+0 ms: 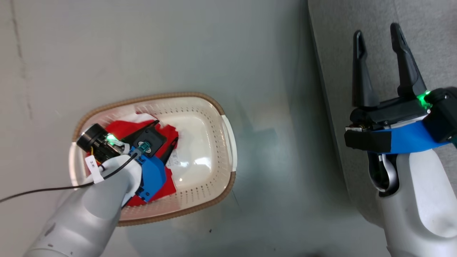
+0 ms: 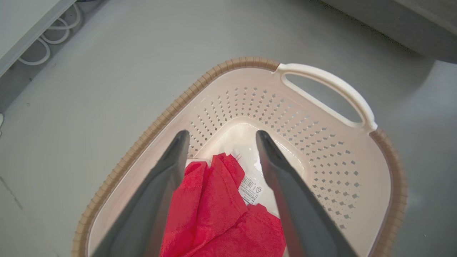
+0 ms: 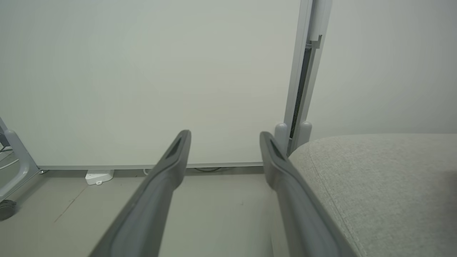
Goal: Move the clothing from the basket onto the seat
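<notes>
Left gripper (image 2: pixel 222 135) above clothing (image 2: pixel 210 207), label (image 2: pixel 250 189) illegible

Smooth grey floor (image 1: pixel 250 53) catching dull sheen. Plain off-white wall panel (image 3: pixel 142 71) standing behind, grey metal upright post (image 3: pixel 301 78) running up beside it. Small white box (image 3: pixel 99 176) sitting at skirting. White looped cables (image 2: pixel 53 35) lying at floor edge.

Soft even light; glare on basket (image 1: pixel 194 162) bottom; sharp focus.

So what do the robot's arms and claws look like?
Left arm and right arm: smooth pale grey shells. Left claw and right claw: two long dark tapered fingers, blue wrist piece, green light. A black cable with a white tag runs along the left arm.
</notes>
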Motion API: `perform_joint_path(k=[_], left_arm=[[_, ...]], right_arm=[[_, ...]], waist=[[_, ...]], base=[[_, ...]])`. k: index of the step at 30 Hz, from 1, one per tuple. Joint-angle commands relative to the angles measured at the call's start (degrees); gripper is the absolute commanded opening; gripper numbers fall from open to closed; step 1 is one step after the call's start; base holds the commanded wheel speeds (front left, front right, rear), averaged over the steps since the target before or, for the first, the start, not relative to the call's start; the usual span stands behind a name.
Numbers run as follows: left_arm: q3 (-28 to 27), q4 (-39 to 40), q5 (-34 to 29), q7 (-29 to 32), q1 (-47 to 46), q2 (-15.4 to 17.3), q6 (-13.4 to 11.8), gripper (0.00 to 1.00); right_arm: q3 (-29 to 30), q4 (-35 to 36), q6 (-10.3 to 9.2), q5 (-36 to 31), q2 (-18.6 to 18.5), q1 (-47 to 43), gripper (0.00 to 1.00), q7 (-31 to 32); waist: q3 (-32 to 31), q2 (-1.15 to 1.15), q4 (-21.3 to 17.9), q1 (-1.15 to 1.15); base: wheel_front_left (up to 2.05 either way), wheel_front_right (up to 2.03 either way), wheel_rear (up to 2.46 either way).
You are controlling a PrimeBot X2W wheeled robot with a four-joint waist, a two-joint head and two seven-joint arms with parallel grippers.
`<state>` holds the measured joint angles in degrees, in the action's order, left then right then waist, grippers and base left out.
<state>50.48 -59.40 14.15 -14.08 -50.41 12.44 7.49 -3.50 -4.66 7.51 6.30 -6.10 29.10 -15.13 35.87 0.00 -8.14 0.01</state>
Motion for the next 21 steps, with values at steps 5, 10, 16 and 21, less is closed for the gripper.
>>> perform_joint_path(k=[5,10,16,21], left_arm=[[6.9,-4.4,1.9,2.9,-4.4,1.4,-0.1,1.00],[12.0,-7.2,3.5,5.2,-7.8,2.7,-0.1,1.00],[16.4,-10.1,4.4,7.6,-11.6,4.1,-0.1,1.00],[18.6,-11.9,4.3,9.3,-14.3,5.1,-0.1,1.00]], right_arm=[[-0.6,1.2,-0.04,-0.4,0.4,3.3,1.00,0.0],[-1.0,2.2,-0.04,-0.6,0.5,5.4,1.00,0.0],[-1.2,3.3,-0.05,-0.4,0.4,7.6,1.00,0.0],[-1.3,4.3,-0.04,-0.9,0.3,8.5,1.00,0.0]], waist=[[7.8,0.00,-2.9,-0.01],[11.9,0.00,-3.6,-0.01],[16.1,0.00,-4.5,-0.01],[19.2,0.00,-4.9,-0.01]], base=[[0.00,0.00,0.00],[0.00,0.00,0.00],[0.00,0.00,0.00],[0.00,0.00,0.00]])
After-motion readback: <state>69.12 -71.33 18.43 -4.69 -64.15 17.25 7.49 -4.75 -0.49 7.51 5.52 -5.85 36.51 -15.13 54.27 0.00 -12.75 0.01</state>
